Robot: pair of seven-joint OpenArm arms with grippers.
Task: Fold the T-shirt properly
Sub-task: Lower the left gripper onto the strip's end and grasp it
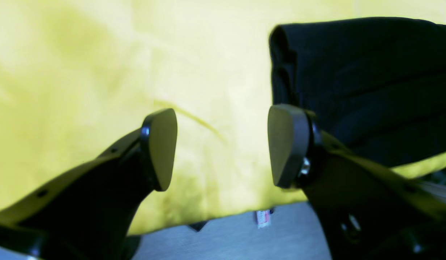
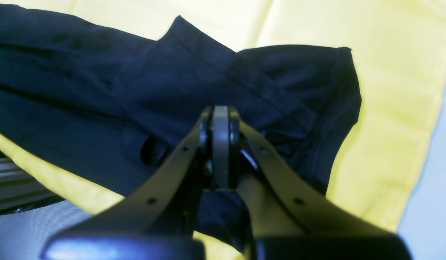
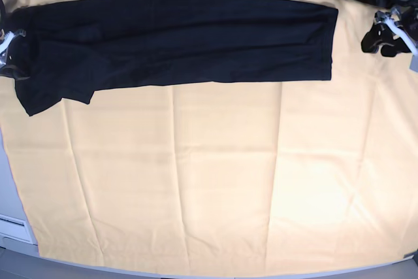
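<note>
Over T-shirt (image 2: 100,90), right end effector (image 2: 220,144) closed

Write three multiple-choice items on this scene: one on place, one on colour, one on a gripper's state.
1. Where on the yellow cloth does the T-shirt lie in the base view?
A. along the top edge
B. in the middle
C. along the bottom edge

2. What colour is the T-shirt?
A. white
B. black
C. red

3. How does the left gripper stand?
A. shut on the T-shirt
B. shut on nothing
C. open

Key: 1 A, the shirt stretches across the top of the cloth; 2 B, dark in every view; 3 C, its pads stand wide apart over the cloth, beside the shirt's edge.
</note>
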